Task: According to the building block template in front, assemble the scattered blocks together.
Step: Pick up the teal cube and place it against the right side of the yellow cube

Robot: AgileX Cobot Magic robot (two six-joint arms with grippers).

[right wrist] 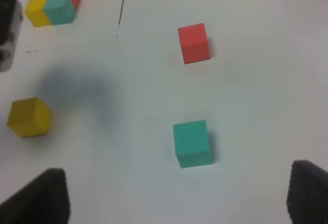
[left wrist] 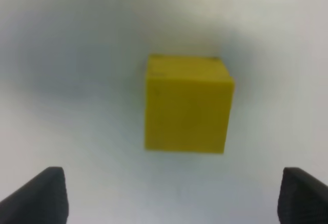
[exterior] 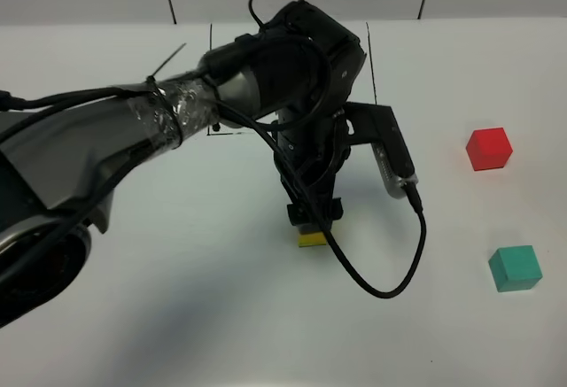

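The yellow block (exterior: 312, 238) sits on the white table directly under my left gripper (exterior: 313, 219). In the left wrist view the yellow block (left wrist: 187, 103) lies apart from the gripper (left wrist: 171, 203), whose dark fingertips (left wrist: 41, 196) stand wide open and empty. The red block (exterior: 489, 149) and the teal block (exterior: 515, 267) lie at the right. My right gripper (right wrist: 174, 203) is open, facing the teal block (right wrist: 192, 143) from a distance, with the red block (right wrist: 193, 42) and yellow block (right wrist: 29, 116) also in its view. The template (right wrist: 51, 6) shows only in the right wrist view; my left arm hides it in the high view.
The left arm (exterior: 177, 112) and its looping black cable (exterior: 390, 281) cross the table's middle. Thin black frame lines (exterior: 368, 50) mark the template area at the back. A black line (right wrist: 123, 1) borders the template in the right wrist view.
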